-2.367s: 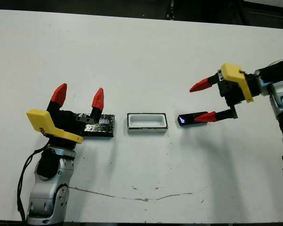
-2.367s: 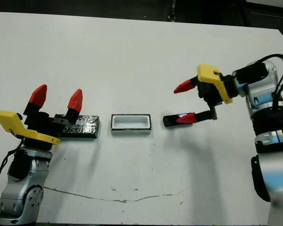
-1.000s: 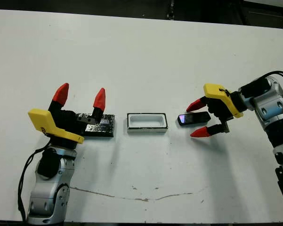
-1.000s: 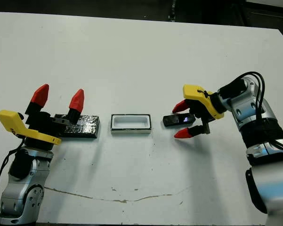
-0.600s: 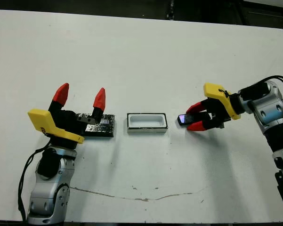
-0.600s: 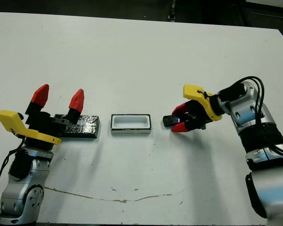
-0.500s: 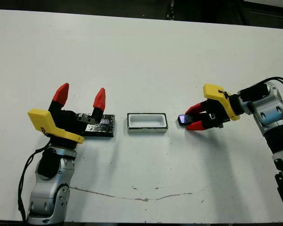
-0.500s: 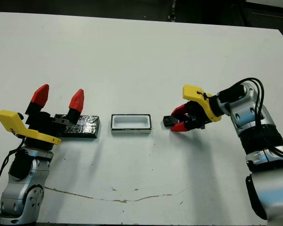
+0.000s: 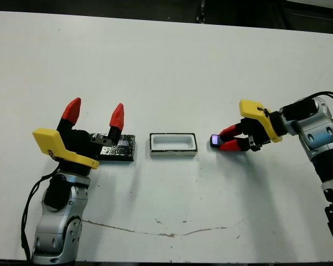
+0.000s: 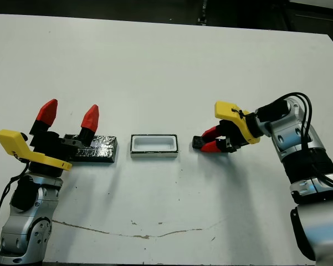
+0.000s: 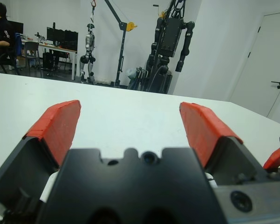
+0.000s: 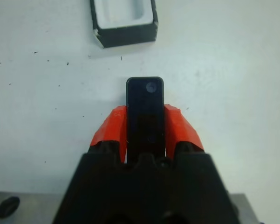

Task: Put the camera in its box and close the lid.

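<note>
My right pincer (image 12: 146,126) is clenched on the camera (image 12: 145,112), one red fingertip on each long side, with the lens end protruding past the tips toward the box (image 9: 173,144). The camera rests low on the tabletop (image 9: 172,66), near the box's right end but not touching it. I cannot tell whether it has lifted clear of the surface.

My judgement on the step in hand: I should raise the camera enough to clear the dark rim, carry it leftward along its own long axis, and keep it level and parallel to the box before lowering. The grip sits toward the rear half, so the free end may droop. I would release only once the bar is seated inside the rim.

The box is open, and its white interior holds nothing.

The lid (image 9: 117,149) lies flat on the tabletop just left of the box, apart from it. My left pincer (image 9: 93,115) is released, fingers spread and pointing upward, standing over the lid's left part and holding nothing.
</note>
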Robot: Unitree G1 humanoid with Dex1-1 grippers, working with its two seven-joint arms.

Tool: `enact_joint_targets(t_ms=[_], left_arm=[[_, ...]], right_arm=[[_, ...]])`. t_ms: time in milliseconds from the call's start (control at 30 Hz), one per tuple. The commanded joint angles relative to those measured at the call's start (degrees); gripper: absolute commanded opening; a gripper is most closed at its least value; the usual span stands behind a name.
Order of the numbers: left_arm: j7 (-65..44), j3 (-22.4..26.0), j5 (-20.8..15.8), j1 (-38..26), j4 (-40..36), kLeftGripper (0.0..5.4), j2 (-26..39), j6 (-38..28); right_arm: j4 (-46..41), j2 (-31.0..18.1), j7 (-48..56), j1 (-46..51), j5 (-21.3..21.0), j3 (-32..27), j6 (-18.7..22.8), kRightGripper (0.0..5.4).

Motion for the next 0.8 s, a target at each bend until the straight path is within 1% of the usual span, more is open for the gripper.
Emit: enact_joint_targets(t_ms=[33, 167, 333, 367, 433, 567, 700, 767, 800], left_arm=[[-0.1, 0.2, 0.0, 0.1, 0.0, 5.40, 0.6, 0.6], [0.5, 0.1, 0.4, 0.1, -0.5, 5.40, 0.5, 1.1], [0.4, 0.0, 0.6, 0.0, -0.3, 5.40, 0.5, 0.9], [0.4, 0.0, 0.6, 0.0, -0.3, 5.40, 0.6, 0.9], [0.5, 0.0, 0.7, 0.1, -0.5, 5.40, 0.6, 1.1], [0.4, 0.0, 0.7, 0.1, -0.6, 5.40, 0.6, 1.1], [0.2, 0.3, 0.2, 0.0, -0.5, 5.40, 0.6, 1.1], [0.2, 0.3, 0.1, 0.0, -0.5, 5.40, 0.6, 1.1], [0.2, 0.4, 0.2, 0.1, -0.5, 5.40, 0.7, 1.0]], right_arm=[[-4.7, -2.1, -2.9, 2.2, 0.9, -2.5, 1.9, 1.65], [-6.2, -1.1, -6.0, 3.2, 5.3, -7.1, 3.0, 1.65], [-3.8, 0.0, -4.9, -1.0, 9.1, -8.6, 5.5, 1.65], [-3.3, 0.2, -4.5, -2.1, 9.7, -8.6, 6.3, 1.65], [-2.3, 1.1, -3.8, -4.3, 10.9, -8.4, 9.4, 1.65], [0.2, 3.9, -2.4, -8.0, 12.0, -7.3, 9.8, 1.65], [-0.9, 6.4, -2.4, -9.7, 11.7, -5.3, 11.9, 1.65], [-0.6, 8.0, -1.7, -10.0, 12.1, -4.6, 11.3, 1.65], [-0.4, 9.1, -1.6, -10.1, 12.3, -4.1, 11.7, 1.65]])
